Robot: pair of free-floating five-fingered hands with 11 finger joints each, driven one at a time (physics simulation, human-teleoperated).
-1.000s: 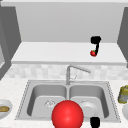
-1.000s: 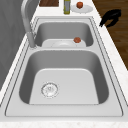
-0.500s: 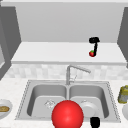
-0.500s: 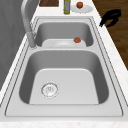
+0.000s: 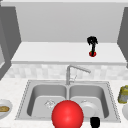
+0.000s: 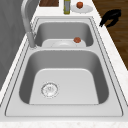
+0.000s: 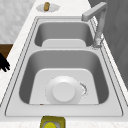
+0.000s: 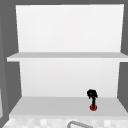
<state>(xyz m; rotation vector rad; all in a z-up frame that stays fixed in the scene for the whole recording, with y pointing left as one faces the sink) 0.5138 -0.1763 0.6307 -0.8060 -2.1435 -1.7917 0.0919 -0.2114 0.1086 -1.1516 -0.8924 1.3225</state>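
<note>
Up high, right hand (image 5: 92, 41), fingers seemingly touching small red ball (image 5: 92, 53)

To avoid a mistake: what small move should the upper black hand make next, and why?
Probably loosen its fingers and lift the upper black hand straight up. The small red round thing under its fingertips already seems to rest on the white lower shelf.

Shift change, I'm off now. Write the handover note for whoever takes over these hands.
Upper hand: over the lower shelf, reaching down to a small red thing on it; grip unclear.
Lower hand: floats off the sink's front edge, by the right basin.
White dish lies in that basin.
Red ball shows before the sink in the front view.
</note>
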